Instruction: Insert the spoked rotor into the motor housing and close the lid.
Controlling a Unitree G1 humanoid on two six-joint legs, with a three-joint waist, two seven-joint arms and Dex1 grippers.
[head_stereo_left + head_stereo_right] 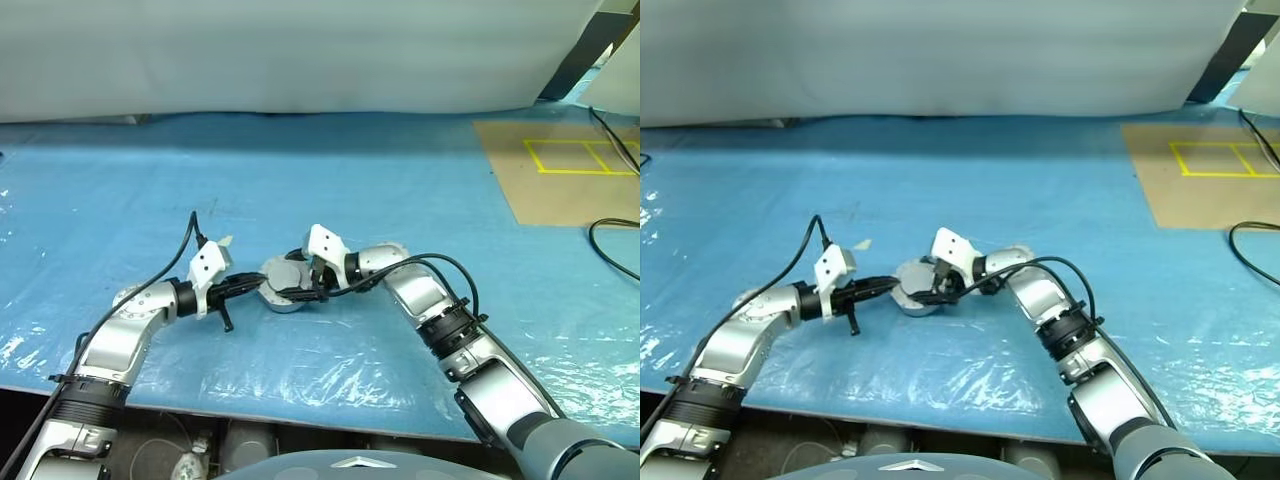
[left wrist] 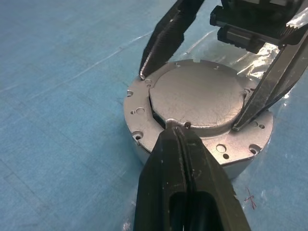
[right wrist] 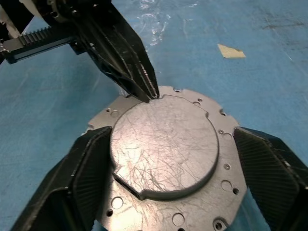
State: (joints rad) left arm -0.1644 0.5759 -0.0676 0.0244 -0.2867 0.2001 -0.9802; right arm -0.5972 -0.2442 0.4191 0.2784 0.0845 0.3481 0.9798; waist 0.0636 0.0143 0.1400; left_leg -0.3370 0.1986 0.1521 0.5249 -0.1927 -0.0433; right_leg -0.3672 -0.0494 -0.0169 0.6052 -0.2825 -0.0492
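The motor housing point(image 1: 283, 298) is a short round silver cylinder on the blue sheet, between my two grippers. On top of it lies a flat, scratched grey disc point(image 3: 163, 144), the lid as far as I can tell, ringed by the housing's holed flange point(image 2: 139, 111). My left gripper point(image 2: 176, 126) is shut, with its tip against the disc's edge. My right gripper point(image 3: 173, 132) is open. Its fingers point(image 3: 91, 163) stand on either side of the disc, over the flange. The spoked rotor is hidden.
A brown board with yellow tape lines point(image 1: 560, 180) lies at the back right, and black cables point(image 1: 612, 235) run beside it. A small scrap of tape point(image 3: 231, 50) lies on the blue sheet beyond the housing. The table's front edge point(image 1: 300, 412) is close below the arms.
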